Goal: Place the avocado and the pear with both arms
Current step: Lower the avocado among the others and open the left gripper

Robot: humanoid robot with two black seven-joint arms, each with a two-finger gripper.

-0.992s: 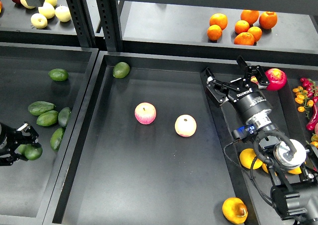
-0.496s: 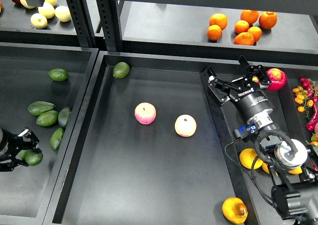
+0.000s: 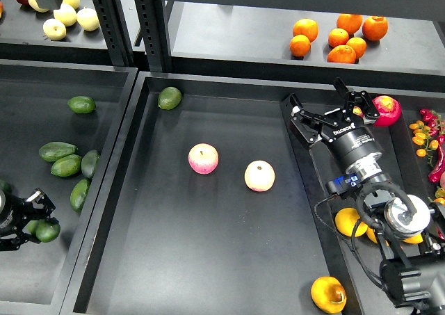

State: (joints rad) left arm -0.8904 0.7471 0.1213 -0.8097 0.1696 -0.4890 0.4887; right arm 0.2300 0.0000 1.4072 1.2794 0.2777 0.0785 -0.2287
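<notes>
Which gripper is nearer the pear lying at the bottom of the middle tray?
Right. The right gripper hangs open over the right tray, well away from the pear. The left gripper is across the whole middle tray, at an avocado in the left tray.

Avocados are seen: several (image 3: 82, 104), (image 3: 57, 150), (image 3: 67, 165), (image 3: 90, 163), (image 3: 80, 194) in the left tray and one (image 3: 169, 97) in the middle tray. Two pink-yellow apples (image 3: 203, 158), (image 3: 259, 175) are seen there. Seven oranges (image 3: 305, 29), (image 3: 349, 22), (image 3: 375, 27), (image 3: 300, 45), (image 3: 342, 53) are counted on the shelf. One pear (image 3: 328, 294) is seen at the bottom.
</notes>
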